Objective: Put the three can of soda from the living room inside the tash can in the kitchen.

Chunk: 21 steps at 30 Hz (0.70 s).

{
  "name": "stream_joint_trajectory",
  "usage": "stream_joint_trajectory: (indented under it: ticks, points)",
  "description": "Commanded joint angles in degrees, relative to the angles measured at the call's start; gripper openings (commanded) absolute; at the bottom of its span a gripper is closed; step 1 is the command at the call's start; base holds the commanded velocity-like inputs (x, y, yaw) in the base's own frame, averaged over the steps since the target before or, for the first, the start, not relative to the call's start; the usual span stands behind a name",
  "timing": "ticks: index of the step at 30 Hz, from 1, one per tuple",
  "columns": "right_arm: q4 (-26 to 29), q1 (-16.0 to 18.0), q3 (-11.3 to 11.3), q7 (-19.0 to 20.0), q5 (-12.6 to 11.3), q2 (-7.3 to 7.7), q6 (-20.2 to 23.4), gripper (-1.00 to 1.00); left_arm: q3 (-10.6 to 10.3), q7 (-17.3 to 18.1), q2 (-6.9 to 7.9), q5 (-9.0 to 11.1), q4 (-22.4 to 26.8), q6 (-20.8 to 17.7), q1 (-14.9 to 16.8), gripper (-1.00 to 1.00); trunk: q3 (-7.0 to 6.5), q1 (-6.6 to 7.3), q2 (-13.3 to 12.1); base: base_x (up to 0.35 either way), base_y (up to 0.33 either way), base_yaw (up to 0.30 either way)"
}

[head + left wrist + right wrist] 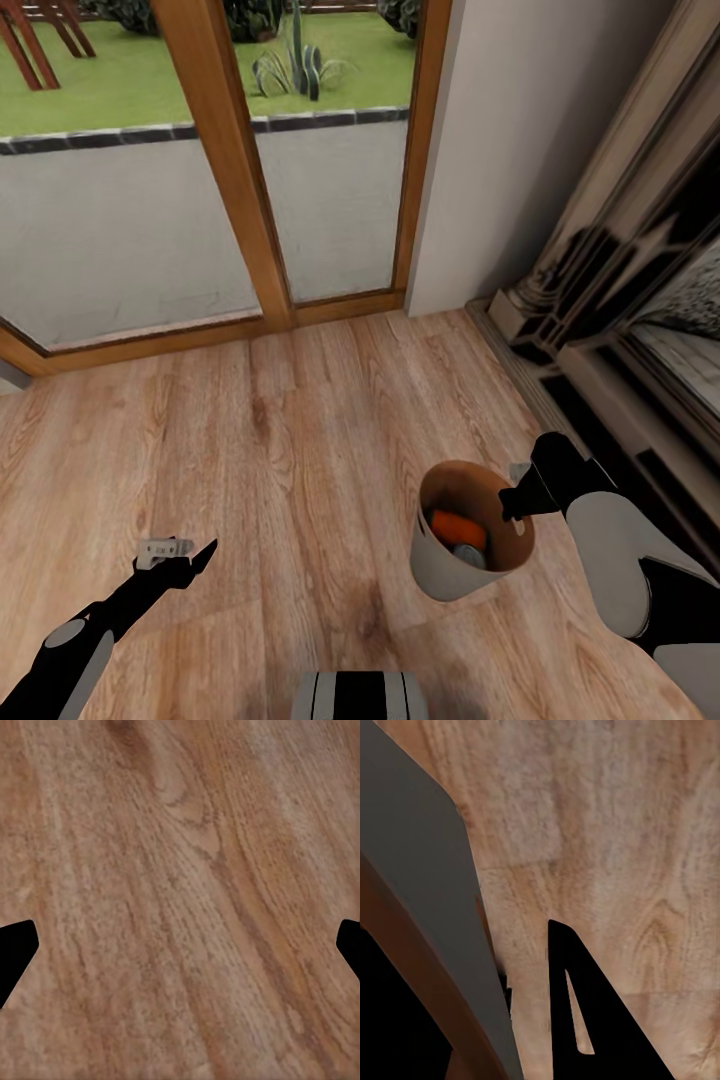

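Bin: the trash can, tilted, rim clamped by the right end effector.
Cans: an orange can inside, below that end effector.
Handling: judged light, stiff; hold the rim.
Left end effector: spread wide, empty, over the floor.

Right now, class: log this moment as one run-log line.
right tool: gripping trash can rim | orange soda can inside | left tool: open, empty, over wood floor
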<state>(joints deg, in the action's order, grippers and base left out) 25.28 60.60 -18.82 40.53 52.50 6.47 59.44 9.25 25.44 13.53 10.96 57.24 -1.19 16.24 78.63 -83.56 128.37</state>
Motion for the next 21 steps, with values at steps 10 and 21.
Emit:
stream_joint_trajectory:
  ticks: [10, 21]
  points:
    - [0.03, 0.05, -0.43, 0.51, -0.55, 0.05, 0.56, -1.0, 0.06, 0.31, 0.0, 0.37, -0.07, -0.13, 0.02, 1.0, 1.11, -1.31, 2.44, 0.0, 0.0, 0.0]
    - [0.03, 0.05, -0.43, 0.51, -0.55, 0.11, 0.56, -1.0, 0.06, 0.31, 0.0, 0.37, -0.11, -0.13, 0.02, 1.0, 2.19, -2.63, 4.84, 0.0, 0.0, 0.0]
